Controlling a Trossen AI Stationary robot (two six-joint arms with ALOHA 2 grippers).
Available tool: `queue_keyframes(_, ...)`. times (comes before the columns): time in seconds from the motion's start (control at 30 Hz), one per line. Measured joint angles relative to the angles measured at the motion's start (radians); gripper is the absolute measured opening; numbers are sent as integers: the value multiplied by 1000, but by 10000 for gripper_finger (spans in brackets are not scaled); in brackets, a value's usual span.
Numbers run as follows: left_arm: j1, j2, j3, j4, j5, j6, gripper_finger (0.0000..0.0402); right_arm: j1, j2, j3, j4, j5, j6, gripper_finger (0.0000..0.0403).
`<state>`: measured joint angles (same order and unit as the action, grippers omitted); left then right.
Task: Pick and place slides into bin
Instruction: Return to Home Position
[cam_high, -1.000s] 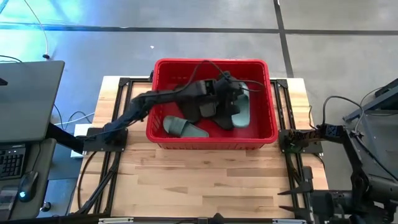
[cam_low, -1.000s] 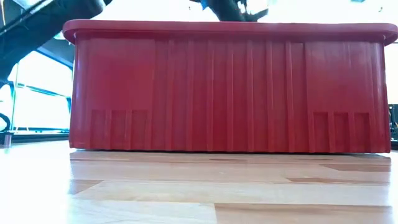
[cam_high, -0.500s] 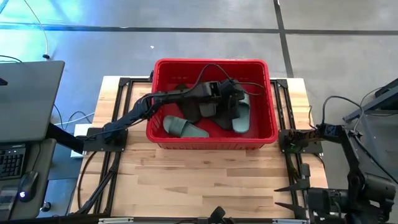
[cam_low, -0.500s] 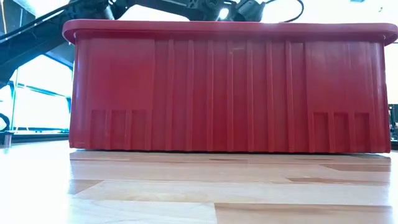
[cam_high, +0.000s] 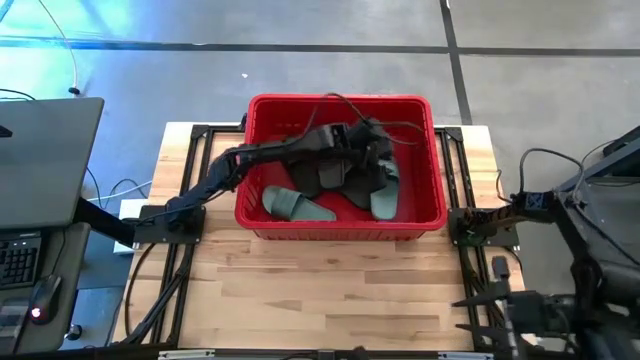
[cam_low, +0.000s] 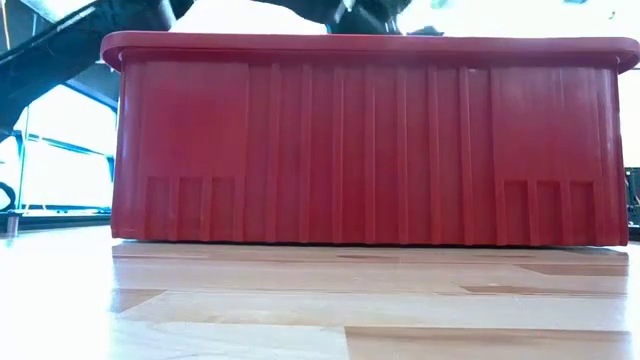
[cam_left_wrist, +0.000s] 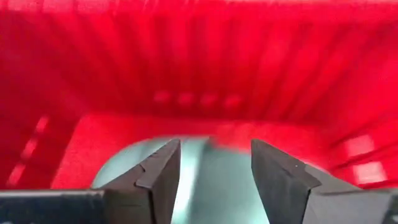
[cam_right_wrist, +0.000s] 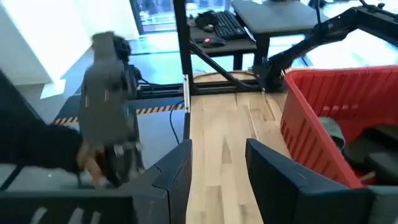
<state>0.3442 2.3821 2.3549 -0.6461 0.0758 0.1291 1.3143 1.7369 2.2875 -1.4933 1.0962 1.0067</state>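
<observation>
Fingers (cam_left_wrist: 155, 177) on the left gripper (cam_left_wrist: 214, 168) are spread wide with nothing between them, hanging inside the red bin (cam_high: 340, 99) over a green slide (cam_high: 385, 195) at the bin's 4 o'clock. The second green slide (cam_high: 297, 206) is at 7 o'clock, with the black slides (cam_high: 330, 178) mid-bin. The right gripper (cam_right_wrist: 217, 165) is open too, by the table's (cam_high: 330, 290) 4 o'clock edge.

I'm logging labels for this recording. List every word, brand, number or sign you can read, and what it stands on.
None can be read.
The bin and the slides show no print.
The keyboard keys are too small to read.
</observation>
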Motion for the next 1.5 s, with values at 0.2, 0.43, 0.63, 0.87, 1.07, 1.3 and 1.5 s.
queue_keyframes(0.2,-6,-136,1,-1,270,-47,184,52,-41,0,-23,35,-63,139)
queue_keyframes(0.43,-91,-374,2,22,245,-3,184,50,-82,0,38,-3,-79,139)
queue_keyframes(0.63,-242,-536,2,54,171,46,184,-80,-58,-1,378,-313,-455,139)
queue_keyframes(0.87,-453,-650,1,78,149,165,184,-268,-62,-1,538,-763,-803,139)
queue_keyframes(1.07,-666,-716,1,-32,-111,237,184,-376,-63,-1,482,-857,-805,139)
queue_keyframes(1.3,-884,-728,1,-321,-359,258,184,-508,-134,-1,517,-958,-822,139)
queue_keyframes(1.5,-941,-730,1,-348,-323,194,184,-533,-203,0,578,-942,-809,139)
